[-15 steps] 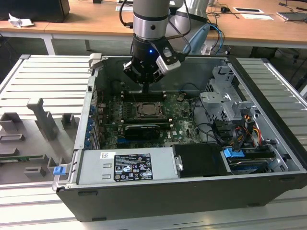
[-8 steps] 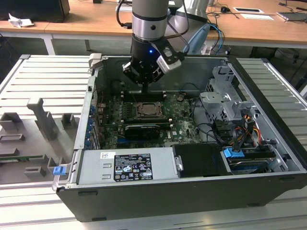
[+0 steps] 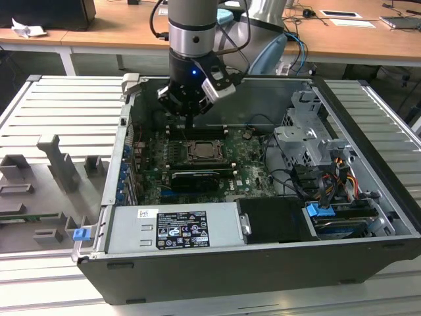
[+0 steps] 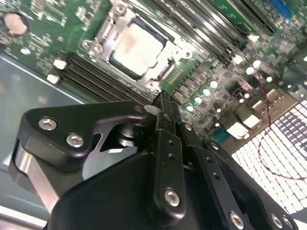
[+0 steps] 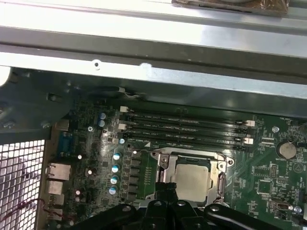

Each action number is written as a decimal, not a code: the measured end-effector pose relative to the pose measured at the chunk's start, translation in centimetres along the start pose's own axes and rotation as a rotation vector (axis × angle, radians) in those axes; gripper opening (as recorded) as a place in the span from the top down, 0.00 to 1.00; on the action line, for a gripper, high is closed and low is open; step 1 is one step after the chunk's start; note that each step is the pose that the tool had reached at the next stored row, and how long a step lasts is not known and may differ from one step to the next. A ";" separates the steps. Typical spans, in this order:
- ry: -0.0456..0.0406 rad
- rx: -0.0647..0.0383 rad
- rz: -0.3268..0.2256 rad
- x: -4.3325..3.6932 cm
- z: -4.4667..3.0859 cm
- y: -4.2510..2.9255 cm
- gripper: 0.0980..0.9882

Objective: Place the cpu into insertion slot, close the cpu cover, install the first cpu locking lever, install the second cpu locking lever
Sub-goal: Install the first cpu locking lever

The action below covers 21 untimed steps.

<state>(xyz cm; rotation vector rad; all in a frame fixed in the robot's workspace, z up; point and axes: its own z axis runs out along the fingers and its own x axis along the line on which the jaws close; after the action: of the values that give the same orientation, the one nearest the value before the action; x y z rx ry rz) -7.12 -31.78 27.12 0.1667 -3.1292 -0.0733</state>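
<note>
**Entry: open case, one arm, as I see it from my station**

1. Pincer [image 4: 162,100]: fingers pressed together, and I see nothing between them. The tips stand low over the board [image 5: 268,187], just beside one edge of the slot. I cannot tell whether they touch it.
2. Cpu [image 5: 192,179]: seated flat in the slot [image 5: 226,161], silver top up.
3. Cover [image 5: 192,157]: lies flat over the slot, and the cpu shows through its cut-out centre.
4. Lever [image 5: 221,184]: a thin silvery rod along one side of the cover. I cannot tell whether it is latched.
5. Memory slots [image 5: 187,127]: long dark rows running parallel, just beside the slot on the pincer's side.
6. Coin cell [image 5: 288,149]: round and silver, on the board near one end of the memory slots.
7. Card [image 3: 194,179]: long and black, near the slot, between it and the power supply [image 3: 174,227].
8. Drive cage [image 3: 306,141]: grey metal with loose cables below it, toward the exterior view's right.
9. Case [image 3: 263,276]: black, lying open on the slatted desk [image 3: 66,105].
10. Arm [image 3: 192,33]: comes down from above into the case, over the slot.
11. Fixtures [image 3: 59,164]: grey blocks on the desk, outside the case at the exterior view's left.
</note>
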 end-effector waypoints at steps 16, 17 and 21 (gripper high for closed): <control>-0.0013 -0.007 0.000 0.62 0.55 0.04 0.99; -0.0014 -0.007 0.000 0.61 0.56 0.04 0.99; -0.0012 -0.007 0.000 0.62 0.64 0.04 0.99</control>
<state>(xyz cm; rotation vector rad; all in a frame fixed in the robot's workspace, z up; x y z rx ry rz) -7.75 -31.78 26.48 0.1661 -3.1298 -0.0844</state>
